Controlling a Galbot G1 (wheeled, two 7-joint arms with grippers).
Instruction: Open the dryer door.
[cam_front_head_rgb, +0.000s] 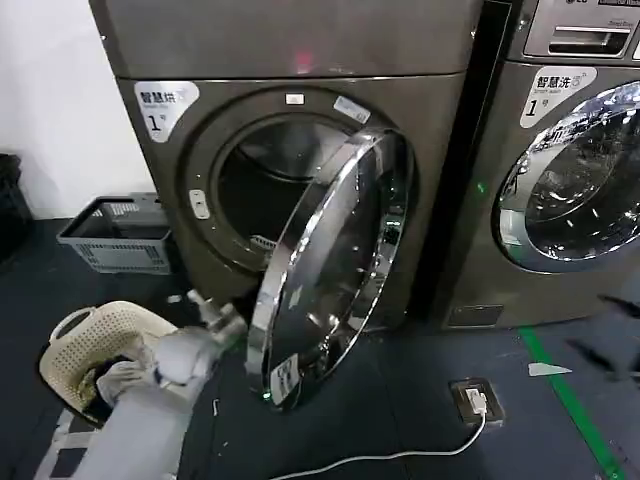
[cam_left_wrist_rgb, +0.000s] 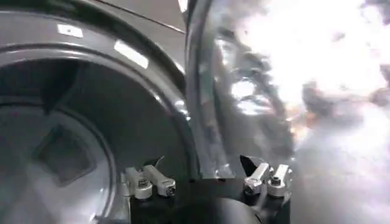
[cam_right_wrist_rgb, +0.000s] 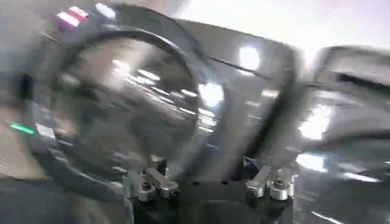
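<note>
Dryer door (cam_front_head_rgb: 335, 265), the large round porthole with a wide chrome ring around dark tinted glass, stands partly swung out at the centre of the head view, hinged on its right side, its free edge reaching toward the lower left of the frame. The left gripper (cam_front_head_rgb: 212, 312) sits at lower left centre of that view, just beside the door's free lower-left edge, at the end of a pale grey arm rising from the bottom of the frame. In the left wrist view the left gripper's (cam_left_wrist_rgb: 207, 181) metal fingertips (cam_left_wrist_rgb: 149, 181) are spread apart, and the chrome rim (cam_left_wrist_rgb: 204, 103) runs up from the gap between them; whether either fingertip touches the rim cannot be told.

The door lies immediately right of the left gripper, and its flat face is turned edge-on toward the camera, so the ring's long axis runs tilted from the lower left up to the upper right. Its outer glass faces right, toward the neighbouring silver machine (cam_front_head_rgb: 570, 170) with a similar chrome door. Behind the door, the dark drum opening (cam_front_head_rgb: 270, 180) of the bronze-grey dryer cabinet (cam_front_head_rgb: 300, 50) is exposed at the upper centre.

The left arm is plainly the nearer one; pushing the free edge further rightward and outward would likely widen the swing.

The right gripper (cam_right_wrist_rgb: 207, 182), seen in the right wrist view with spread fingertips, holds nothing and faces the machines from farther off.
</note>
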